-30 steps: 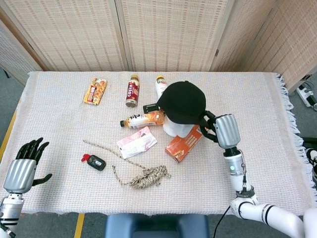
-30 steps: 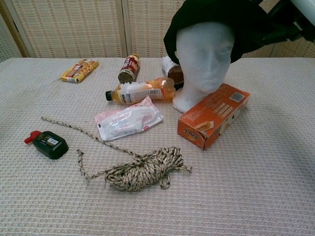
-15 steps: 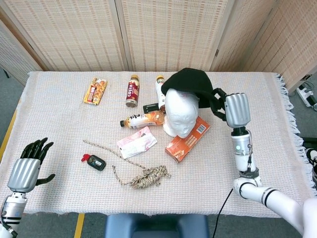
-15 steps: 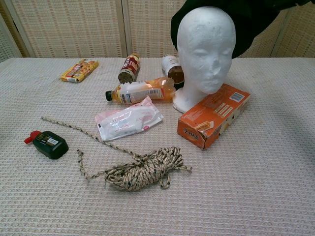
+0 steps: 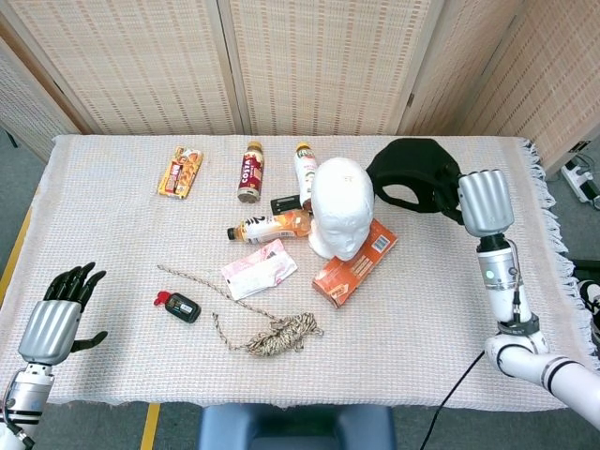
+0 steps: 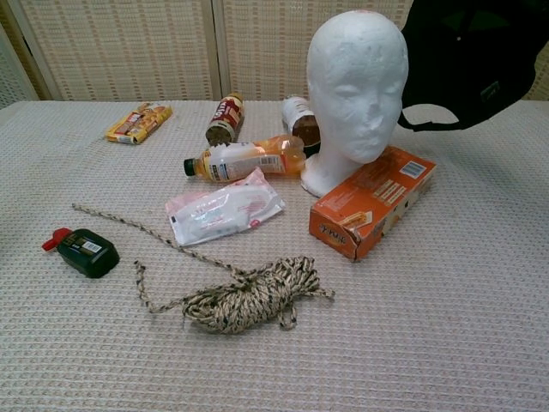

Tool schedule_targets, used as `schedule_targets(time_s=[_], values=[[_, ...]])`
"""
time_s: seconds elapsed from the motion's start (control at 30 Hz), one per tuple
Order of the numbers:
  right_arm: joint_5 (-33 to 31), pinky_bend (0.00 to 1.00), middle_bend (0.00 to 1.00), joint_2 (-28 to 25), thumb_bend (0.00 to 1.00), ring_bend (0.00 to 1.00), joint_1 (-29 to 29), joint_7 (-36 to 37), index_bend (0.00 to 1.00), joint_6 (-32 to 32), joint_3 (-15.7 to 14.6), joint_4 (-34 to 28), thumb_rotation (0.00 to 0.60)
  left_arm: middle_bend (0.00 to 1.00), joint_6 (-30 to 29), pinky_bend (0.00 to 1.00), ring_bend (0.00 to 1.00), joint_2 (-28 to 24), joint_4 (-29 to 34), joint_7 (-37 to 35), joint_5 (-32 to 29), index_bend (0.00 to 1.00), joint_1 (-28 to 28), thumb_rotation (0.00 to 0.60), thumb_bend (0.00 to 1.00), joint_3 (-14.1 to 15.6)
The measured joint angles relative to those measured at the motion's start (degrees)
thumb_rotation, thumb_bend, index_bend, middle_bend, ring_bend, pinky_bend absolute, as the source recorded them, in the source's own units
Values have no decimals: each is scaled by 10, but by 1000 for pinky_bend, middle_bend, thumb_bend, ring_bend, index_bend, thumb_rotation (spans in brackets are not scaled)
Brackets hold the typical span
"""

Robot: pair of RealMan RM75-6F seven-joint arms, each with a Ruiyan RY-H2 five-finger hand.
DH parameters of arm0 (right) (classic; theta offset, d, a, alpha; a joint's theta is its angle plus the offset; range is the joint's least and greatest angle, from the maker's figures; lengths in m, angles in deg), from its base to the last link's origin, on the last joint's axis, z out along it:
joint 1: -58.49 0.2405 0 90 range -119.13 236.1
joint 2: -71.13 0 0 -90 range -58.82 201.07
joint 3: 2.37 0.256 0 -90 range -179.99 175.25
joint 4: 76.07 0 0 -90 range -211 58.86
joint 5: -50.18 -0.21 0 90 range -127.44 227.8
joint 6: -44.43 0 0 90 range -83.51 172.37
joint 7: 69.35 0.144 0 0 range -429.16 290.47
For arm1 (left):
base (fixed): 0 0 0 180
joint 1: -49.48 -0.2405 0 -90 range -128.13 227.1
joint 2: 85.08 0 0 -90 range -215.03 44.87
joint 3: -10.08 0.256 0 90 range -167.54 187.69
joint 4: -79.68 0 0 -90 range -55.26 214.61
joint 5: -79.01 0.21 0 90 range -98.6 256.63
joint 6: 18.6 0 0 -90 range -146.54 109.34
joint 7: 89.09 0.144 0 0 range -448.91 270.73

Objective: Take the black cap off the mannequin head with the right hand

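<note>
The white mannequin head [image 5: 339, 208] [image 6: 356, 90] stands bare at the table's middle, its base beside an orange box. The black cap [image 5: 413, 175] [image 6: 470, 64] hangs in the air to the right of the head, clear of it, and my right hand [image 5: 480, 200] grips it from the right. My left hand [image 5: 58, 309] hovers at the table's near left corner, fingers apart, holding nothing. The chest view shows the cap at upper right but neither hand.
An orange box [image 5: 355, 263] lies against the head's base. Behind and left of the head lie several bottles [image 5: 269, 226] and a snack pack [image 5: 180, 172]. A white pouch [image 5: 259, 269], a coiled rope [image 5: 277, 335] and a small black-and-red bottle [image 5: 178, 306] lie nearer.
My right hand lifted the cap off the mannequin head and carried it to the right, leaving the head bare. The left hand barely moved.
</note>
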Motion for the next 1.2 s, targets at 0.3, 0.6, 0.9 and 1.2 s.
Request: schedule_targets(time_s=[0.3, 0.6, 0.9, 1.2], values=[[29, 1000, 1000, -95, 843, 1000, -70, 5, 785, 19, -63, -119, 600, 71, 3, 137, 75, -7, 12, 3, 2, 145, 0, 600, 132, 5], [69, 1000, 1000, -141, 842, 1000, -114, 9, 785, 32, -120, -184, 600, 71, 0, 137, 76, -10, 22, 8, 4, 145, -2, 600, 132, 9], [55, 1000, 1000, -82, 840, 1000, -98, 3, 782, -22, -131, -109, 600, 71, 2, 137, 76, -12, 28, 13, 2, 146, -3, 600, 133, 11], [23, 922, 697, -17, 202, 670, -74, -15, 301, -73, -127, -25, 600, 71, 7, 137, 76, -9, 28, 17, -2, 146, -2, 600, 133, 12]])
